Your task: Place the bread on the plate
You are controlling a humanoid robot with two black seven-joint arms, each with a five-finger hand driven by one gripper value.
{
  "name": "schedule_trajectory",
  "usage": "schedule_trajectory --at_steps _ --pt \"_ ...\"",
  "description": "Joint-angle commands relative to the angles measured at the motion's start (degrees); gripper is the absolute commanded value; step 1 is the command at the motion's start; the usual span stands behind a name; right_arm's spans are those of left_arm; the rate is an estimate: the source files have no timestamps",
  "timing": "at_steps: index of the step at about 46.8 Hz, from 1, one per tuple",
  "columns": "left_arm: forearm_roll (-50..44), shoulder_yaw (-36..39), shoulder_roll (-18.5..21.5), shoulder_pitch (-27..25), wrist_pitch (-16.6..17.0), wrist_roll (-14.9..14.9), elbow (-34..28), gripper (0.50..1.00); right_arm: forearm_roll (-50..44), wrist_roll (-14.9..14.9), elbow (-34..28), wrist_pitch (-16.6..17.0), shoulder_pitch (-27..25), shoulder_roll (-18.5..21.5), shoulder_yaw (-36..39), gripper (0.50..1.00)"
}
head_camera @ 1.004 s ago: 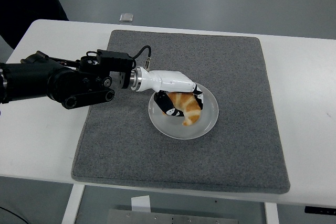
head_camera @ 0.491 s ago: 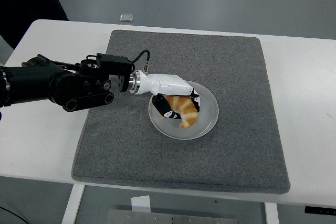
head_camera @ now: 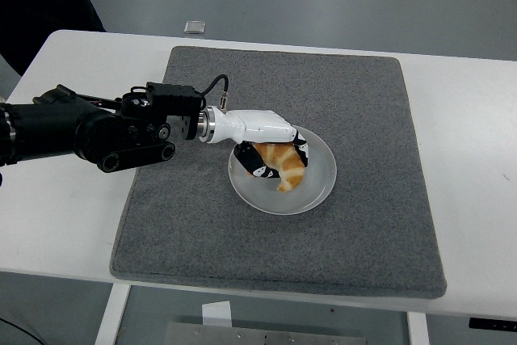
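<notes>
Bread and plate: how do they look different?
The bread is golden-orange and curved like a croissant; the plate is pale, smooth and round. The bread is smaller and chunky; the plate is wider and flat. The left hand grips the bread, not the plate. Both are over the gray mat.

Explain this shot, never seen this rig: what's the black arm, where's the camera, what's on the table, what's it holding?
One view, from a camera high on the robot, looking down over a white table. The black arm from the left is the robot's left arm; it ends in a white-shelled five-fingered left hand. A grey felt mat covers the table, with a round translucent plate on it. The fingers are curled around a golden-brown croissant-shaped bread, held over the plate. The right arm is out of view. A small grey object lies on the floor beyond.
</notes>
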Motion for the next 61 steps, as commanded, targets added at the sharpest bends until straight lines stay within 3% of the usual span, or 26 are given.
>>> schedule_trajectory --at_steps 1,3,8,18,31,39,50,61 --pt "-0.5 -0.2 -0.1 -0.1 0.0 0.1 -0.1 0.891 0.0 0.0 0.0 0.0 0.0 0.0 0.0 0.954" --pt "-0.6 -0.2 -0.1 0.0 0.1 0.1 -0.1 0.936 0.0 0.0 0.0 0.0 0.0 0.0 0.0 0.954" --pt "-0.7 -0.3 -0.1 -0.1 0.1 0.1 -0.3 0.990 0.0 0.0 0.0 0.0 0.0 0.0 0.0 0.952" --pt "-2.5 -2.1 -0.1 -0.1 0.4 0.0 -0.7 0.992 -0.1 0.0 0.0 0.0 0.0 0.0 0.0 0.952" --pt "-11.4 -8.2 0.6 -1.1 -0.6 0.1 -1.0 0.994 0.0 0.0 0.0 0.0 0.0 0.0 0.0 0.952" --pt "-23.3 -14.2 0.7 -0.1 -1.5 0.4 0.3 0.994 -0.1 0.0 0.0 0.0 0.0 0.0 0.0 0.952" --pt "-46.8 -17.0 0.7 -0.2 -1.6 0.7 9.5 0.994 0.0 0.0 0.0 0.0 0.0 0.0 0.0 0.952" --pt "-57.8 -20.4 0.2 -0.1 -5.2 0.9 18.3 0.994 0.0 0.0 0.0 0.0 0.0 0.0 0.0 0.952"
